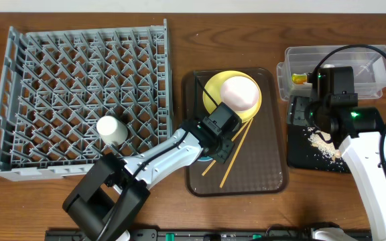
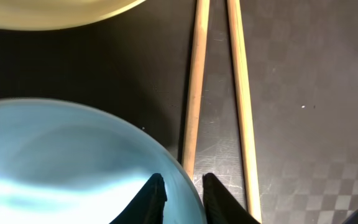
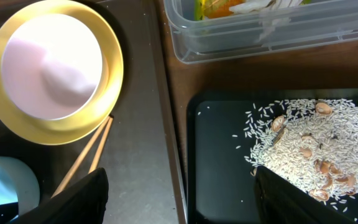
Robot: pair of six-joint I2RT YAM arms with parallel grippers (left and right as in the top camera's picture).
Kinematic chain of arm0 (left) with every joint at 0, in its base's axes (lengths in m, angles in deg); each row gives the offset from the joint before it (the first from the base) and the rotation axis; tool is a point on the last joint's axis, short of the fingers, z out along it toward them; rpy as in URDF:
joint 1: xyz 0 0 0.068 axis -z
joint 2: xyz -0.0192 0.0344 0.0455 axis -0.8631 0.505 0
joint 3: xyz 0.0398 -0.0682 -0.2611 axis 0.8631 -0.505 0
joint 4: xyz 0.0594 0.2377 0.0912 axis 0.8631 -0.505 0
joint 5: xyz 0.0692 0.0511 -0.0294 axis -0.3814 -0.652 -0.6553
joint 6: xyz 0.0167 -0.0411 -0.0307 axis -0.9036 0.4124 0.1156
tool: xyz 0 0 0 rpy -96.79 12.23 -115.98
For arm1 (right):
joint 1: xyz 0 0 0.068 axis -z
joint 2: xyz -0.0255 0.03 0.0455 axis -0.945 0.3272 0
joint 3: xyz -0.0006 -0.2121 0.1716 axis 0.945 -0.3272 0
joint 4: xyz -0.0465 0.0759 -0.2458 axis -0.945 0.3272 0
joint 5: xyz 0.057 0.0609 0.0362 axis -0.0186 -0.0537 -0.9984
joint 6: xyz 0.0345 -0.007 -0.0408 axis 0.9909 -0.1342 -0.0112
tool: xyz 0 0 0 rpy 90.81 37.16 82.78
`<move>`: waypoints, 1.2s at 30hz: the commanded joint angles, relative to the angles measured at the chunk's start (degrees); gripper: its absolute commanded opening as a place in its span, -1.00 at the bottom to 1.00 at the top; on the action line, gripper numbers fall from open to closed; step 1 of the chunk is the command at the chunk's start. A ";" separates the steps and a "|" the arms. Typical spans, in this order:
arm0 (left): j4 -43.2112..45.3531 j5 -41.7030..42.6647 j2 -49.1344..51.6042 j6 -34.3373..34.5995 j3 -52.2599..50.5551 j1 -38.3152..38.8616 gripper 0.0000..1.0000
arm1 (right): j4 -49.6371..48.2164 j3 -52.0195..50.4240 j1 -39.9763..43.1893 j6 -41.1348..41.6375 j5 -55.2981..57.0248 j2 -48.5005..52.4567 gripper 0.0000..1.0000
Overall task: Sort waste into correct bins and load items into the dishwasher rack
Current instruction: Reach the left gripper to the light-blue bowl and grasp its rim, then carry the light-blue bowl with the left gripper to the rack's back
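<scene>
My left gripper [image 2: 184, 193] is closing on the rim of the light blue bowl [image 2: 61, 162], one finger inside and one outside, on the brown tray; from overhead [image 1: 218, 150] it hides most of the bowl. The chopsticks [image 2: 194, 81] lie just right of it. The white bowl [image 3: 51, 65] sits upright on the yellow plate [image 3: 55, 127]. My right gripper [image 3: 179, 196] is open and empty over the edge of the black tray [image 3: 219, 155], which holds rice [image 3: 303, 137]. The clear tub [image 3: 260, 37] holds the wrapper [image 3: 213, 7] and a white scrap. The white cup [image 1: 110, 127] is in the rack [image 1: 79, 87].
The brown serving tray [image 1: 260, 167] lies between the rack and the black tray [image 1: 300, 150]. The clear tub [image 1: 367, 57] stands at the back right, behind the black tray. My right arm reaches in from the lower right.
</scene>
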 commanded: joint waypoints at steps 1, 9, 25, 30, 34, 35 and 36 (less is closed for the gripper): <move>-0.26 -0.66 0.76 0.44 1.38 0.28 -0.59 | 0.13 0.39 0.26 0.70 0.61 -0.37 0.46; -0.28 -0.63 -0.26 0.42 1.40 2.16 -0.88 | 0.17 0.39 0.26 0.68 0.63 -0.37 0.47; -16.72 -0.70 -13.18 -2.23 16.70 -5.62 -0.88 | 0.26 0.39 0.26 0.68 0.63 -0.37 0.47; -21.86 -0.68 -13.05 -2.19 25.79 -14.78 -0.88 | 0.28 0.39 0.26 0.68 0.61 -0.37 0.47; -22.67 0.90 -12.68 -2.10 27.76 -22.40 -0.88 | 0.26 0.39 0.24 0.66 0.61 -0.37 0.47; -22.60 2.14 -12.68 -2.12 27.87 -23.82 -0.88 | 0.24 0.39 0.24 0.66 0.61 -0.37 0.47; -22.53 4.24 -12.63 -2.19 28.15 -25.83 -0.88 | 0.15 0.39 0.26 0.68 0.61 -0.37 0.47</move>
